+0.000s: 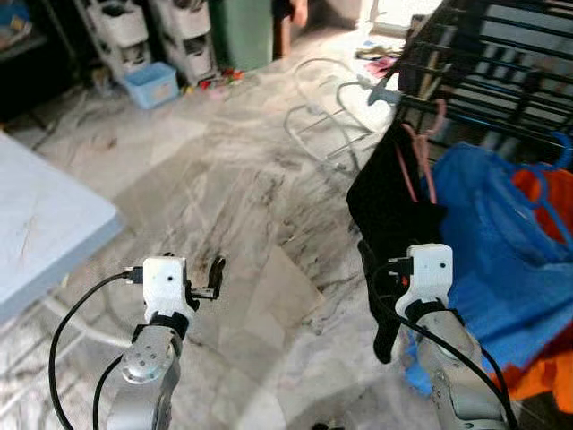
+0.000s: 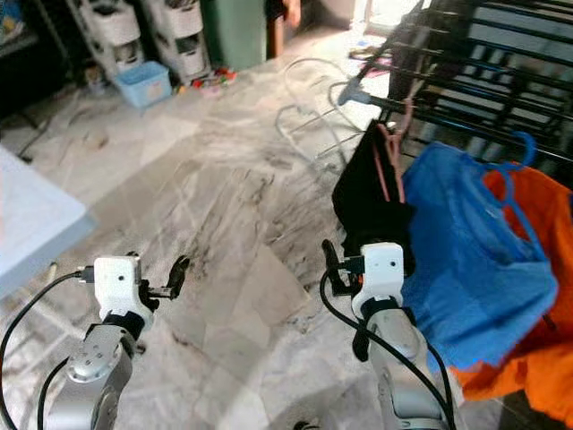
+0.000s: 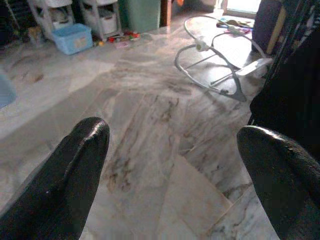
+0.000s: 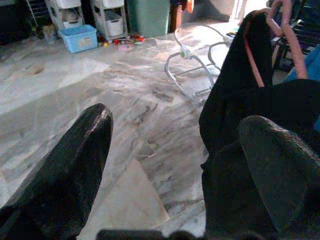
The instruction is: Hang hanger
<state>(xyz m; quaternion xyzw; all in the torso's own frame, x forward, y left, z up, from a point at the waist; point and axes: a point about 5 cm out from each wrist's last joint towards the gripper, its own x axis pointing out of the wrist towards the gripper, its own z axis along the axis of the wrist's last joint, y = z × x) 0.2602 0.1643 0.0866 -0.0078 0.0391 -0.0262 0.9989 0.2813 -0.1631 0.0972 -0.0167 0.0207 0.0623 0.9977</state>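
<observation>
Two pincers stood raised over the marble floor [image 1: 242,206], both spread wide with nothing between the fingers. The left pincer [image 1: 213,278] hung well apart from the laundry. The right pincer [image 4: 175,165] sat close against the black garment [image 1: 389,202], which draped from the pink hanger [image 1: 416,157] just above and beyond it. That hanger's hook seemed already caught on a bar of the black drying rack [image 1: 483,63], so I judged the hanging done, or nearly so, and the pincer let go for that reason. Beside it hung a blue garment [image 1: 497,242] and an orange one [image 1: 546,202]. Exactly where the hook met the bar was too small to tell, and the black cloth hid the hanger's lower part.
</observation>
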